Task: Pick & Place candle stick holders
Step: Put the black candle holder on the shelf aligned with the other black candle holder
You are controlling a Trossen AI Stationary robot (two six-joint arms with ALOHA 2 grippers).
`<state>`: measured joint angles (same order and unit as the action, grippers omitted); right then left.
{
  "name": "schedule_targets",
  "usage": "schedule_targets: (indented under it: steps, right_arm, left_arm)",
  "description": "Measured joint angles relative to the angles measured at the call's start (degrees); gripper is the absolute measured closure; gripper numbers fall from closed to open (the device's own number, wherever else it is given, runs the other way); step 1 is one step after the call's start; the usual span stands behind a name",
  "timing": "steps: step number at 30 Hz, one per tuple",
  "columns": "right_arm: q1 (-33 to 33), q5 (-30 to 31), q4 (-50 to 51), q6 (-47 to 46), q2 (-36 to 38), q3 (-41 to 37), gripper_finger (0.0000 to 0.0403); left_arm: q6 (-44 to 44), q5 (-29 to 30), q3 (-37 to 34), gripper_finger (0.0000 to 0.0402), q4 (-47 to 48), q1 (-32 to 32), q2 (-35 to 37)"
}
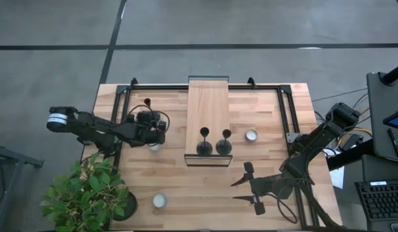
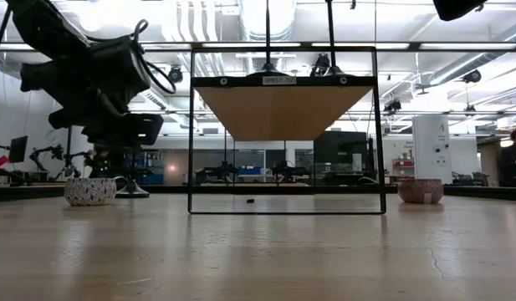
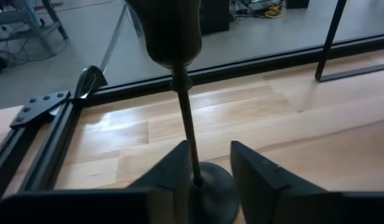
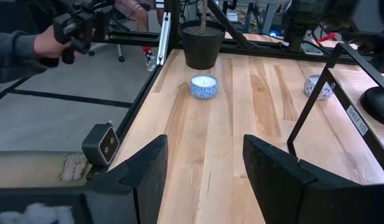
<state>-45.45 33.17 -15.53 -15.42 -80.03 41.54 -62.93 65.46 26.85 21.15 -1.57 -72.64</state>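
The left tool [image 3: 207, 177] has its fingers spread either side of a holder's [image 3: 185, 124] thin stem, just above the round base; whether they touch it is hard to tell. That holder stands on the tabletop [image 1: 186, 187] near its left edge. Two more holders [image 1: 213, 143] stand side by side on the raised shelf [image 1: 208, 103]. Three small candle bowls [image 1: 159, 201] sit about the tabletop. The right tool [image 4: 204, 168] hovers spread and empty at the front right.
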Motion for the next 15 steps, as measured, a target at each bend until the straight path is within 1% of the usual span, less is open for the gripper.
schedule_targets:
  steps: [6, 12, 15]
  right_arm:
    - [0.00, 0.02, 0.00, 0.00, 0.00, 0.00, 0.0200]
    - [0.00, 0.03, 0.04, 0.00, 0.00, -0.27, 0.0199]
    - [0.00, 0.31, 0.03, 0.00, 0.00, -0.50, 0.0199]
  left_arm:
    - [2.35, 0.13, 0.00, 0.0388, -0.14, -0.50, 0.00]
    - [3.60, 0.15, 0.00, 0.0400, -0.21, -0.35, 0.00]
    - [5.83, 0.00, 0.00, 0.0400, -0.75, 0.02, 0.00]
